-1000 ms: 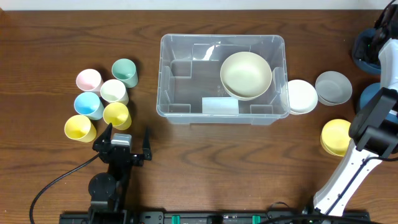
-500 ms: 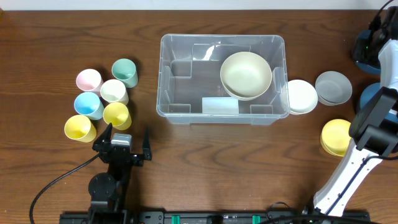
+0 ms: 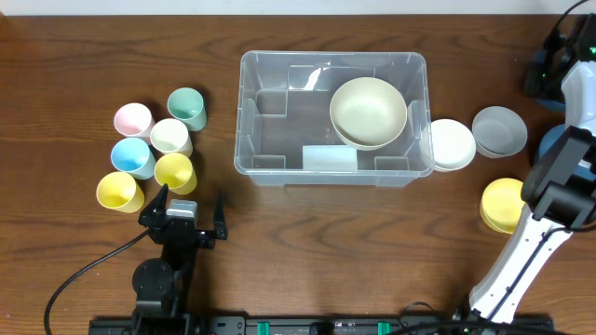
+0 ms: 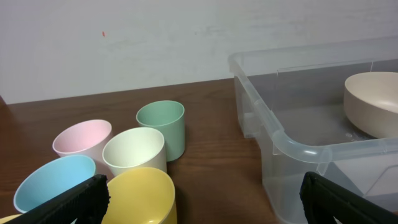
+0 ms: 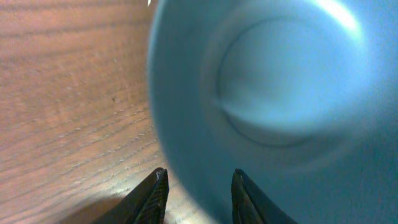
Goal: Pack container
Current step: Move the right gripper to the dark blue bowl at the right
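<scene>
Only your right arm has shifted since the earlier frame: its gripper has lowered toward the bench and drifted slightly left, and nothing else has moved.

From overhead, the large clear plastic container (image 3: 279, 130) sits mid-bench toward the far edge. Packing has barely begun. One cream round bowl (image 3: 368, 112) lies inside. A white bowl (image 3: 452, 144), a grey bowl (image 3: 499, 130) and a yellow bowl (image 3: 503, 205) wait near the right edge. Six small pastel cups (image 3: 170, 136) cluster toward the left edge. Your left gripper (image 3: 194, 207) rests by the near edge with its jaws spread wide and empty. It is just beside the cups and left of the container.

Through the left wrist camera, the container's rounded corner stands ahead to the right and the cups ahead to the left. Nothing lies between the fingers.

Through the right wrist camera, your right gripper (image 5: 198, 179) shows a narrow gap, with a pale blue bowl (image 5: 280, 93) filling the view close ahead. The fingers do not look clamped on it. You cannot see the container here. Judging from overhead, it lies well apart from this gripper.
</scene>
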